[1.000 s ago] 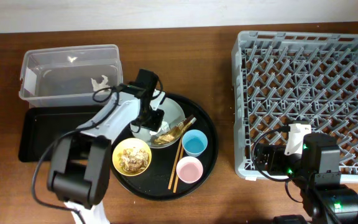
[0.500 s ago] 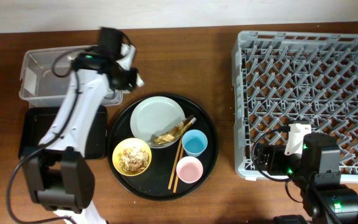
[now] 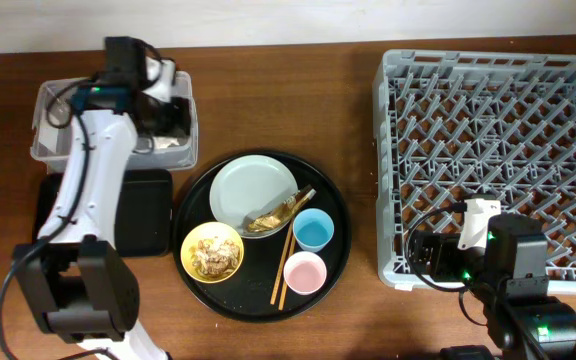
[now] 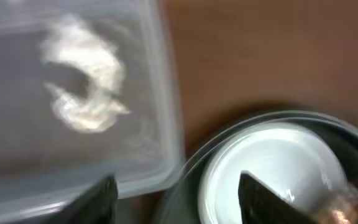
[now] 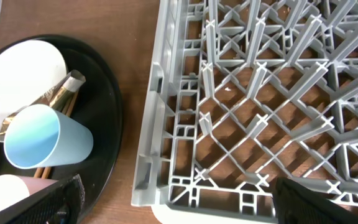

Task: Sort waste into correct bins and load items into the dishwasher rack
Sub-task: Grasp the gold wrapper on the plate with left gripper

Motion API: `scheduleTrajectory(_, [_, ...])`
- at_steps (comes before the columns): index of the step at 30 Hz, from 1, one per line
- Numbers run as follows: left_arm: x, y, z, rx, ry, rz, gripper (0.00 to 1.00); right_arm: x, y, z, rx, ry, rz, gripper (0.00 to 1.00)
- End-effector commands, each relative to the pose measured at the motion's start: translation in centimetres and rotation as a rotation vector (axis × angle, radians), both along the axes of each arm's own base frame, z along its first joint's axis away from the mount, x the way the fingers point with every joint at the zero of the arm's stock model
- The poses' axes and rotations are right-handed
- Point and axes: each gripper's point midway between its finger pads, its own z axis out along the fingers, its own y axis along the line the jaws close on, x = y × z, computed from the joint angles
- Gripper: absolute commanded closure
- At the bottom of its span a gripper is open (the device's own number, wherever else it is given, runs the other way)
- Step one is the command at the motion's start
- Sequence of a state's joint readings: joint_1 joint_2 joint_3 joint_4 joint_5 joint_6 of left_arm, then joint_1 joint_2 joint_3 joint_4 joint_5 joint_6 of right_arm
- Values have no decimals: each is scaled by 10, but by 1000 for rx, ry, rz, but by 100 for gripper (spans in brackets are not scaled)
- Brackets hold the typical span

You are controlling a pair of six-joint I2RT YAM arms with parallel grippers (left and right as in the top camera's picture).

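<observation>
Left pincer is hovering open over the tub; the wrapper is lying rightward on the plate, nearer this arm.

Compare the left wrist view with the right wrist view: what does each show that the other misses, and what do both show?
Only the left wrist view shows the crumpled tissue lying inside the clear tub. Only the right wrist view shows the grey rack and the blue cup. Both views show the pale plate sitting on the round black tray, with brown tabletop beside it.
</observation>
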State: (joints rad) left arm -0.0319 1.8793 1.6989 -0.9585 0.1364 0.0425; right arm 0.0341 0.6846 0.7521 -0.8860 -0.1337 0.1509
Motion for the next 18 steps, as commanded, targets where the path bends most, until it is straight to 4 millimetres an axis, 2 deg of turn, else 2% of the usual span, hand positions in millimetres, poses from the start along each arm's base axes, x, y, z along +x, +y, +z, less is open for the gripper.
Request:
scheduleTrajectory(1, [-46, -63, -6, -52, 119, -192, 33, 2, 1, 8, 4, -21, 7, 2])
scheduleTrajectory(2, [-67, -80, -21, -28, 178, -288, 30, 2, 1, 8, 5, -21, 7, 2])
scheduleTrajectory(5, [-110, -108, -58, 11, 298, -408, 23, 2, 1, 8, 5, -21, 7, 2])
scheduleTrajectory(9, [-141, -127, -106, 58, 336, -490, 21, 2, 1, 8, 5, -21, 7, 2])
scheduleTrajectory(12, [-147, -135, -126, 68, 311, -520, 20, 2, 1, 8, 5, -21, 7, 2])
scheduleTrajectory(15, [-147, -132, -137, 88, 295, -516, 21, 1, 1, 8, 5, -20, 7, 2])
scheduleTrajectory(18, [-146, -125, -140, 130, 291, -505, 33, 1, 1, 8, 5, -20, 7, 2])
